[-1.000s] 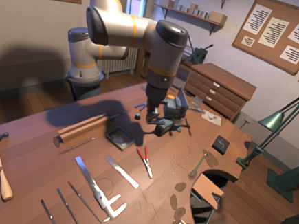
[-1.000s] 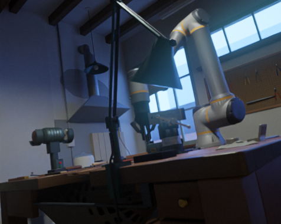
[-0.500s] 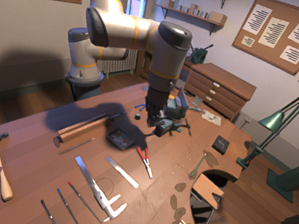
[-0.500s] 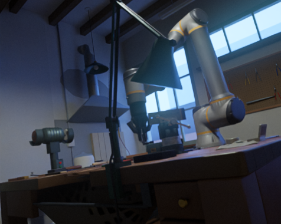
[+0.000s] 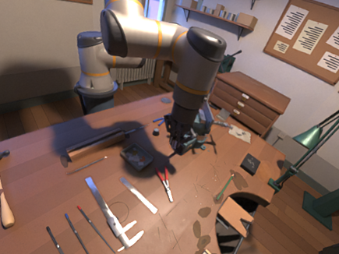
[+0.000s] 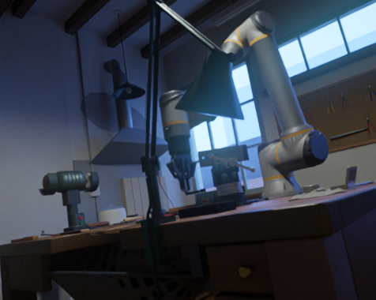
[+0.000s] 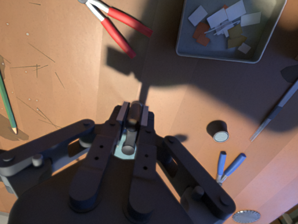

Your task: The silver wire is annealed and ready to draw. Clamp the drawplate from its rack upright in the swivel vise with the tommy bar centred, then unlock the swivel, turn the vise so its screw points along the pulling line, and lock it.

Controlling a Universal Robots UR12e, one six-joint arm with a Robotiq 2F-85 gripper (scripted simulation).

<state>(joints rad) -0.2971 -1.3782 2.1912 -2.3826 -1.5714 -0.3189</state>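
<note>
The drawplate (image 6: 223, 156) stands upright in the jaws of the swivel vise (image 5: 200, 128), at the far middle of the bench. My gripper (image 7: 132, 114) is at the vise's base on its near side, pointing down, and its two finger pads are closed on a short dark lever (image 7: 131, 130), the swivel lock handle, which sticks out from the base (image 6: 193, 192). The vise's tommy bar (image 6: 231, 161) runs across the screw end, slightly tilted. The lever's root and the lock are hidden behind my fingers.
A grey tray of metal scraps (image 5: 136, 156) sits just left of the vise, with red-handled pliers (image 5: 165, 181) in front. A small dark cup (image 7: 218, 131), blue-handled tweezers (image 7: 227, 165), a long wooden rack (image 5: 97, 142), rulers, files and a hammer lie across the bench. A green lamp (image 5: 320, 134) stands right.
</note>
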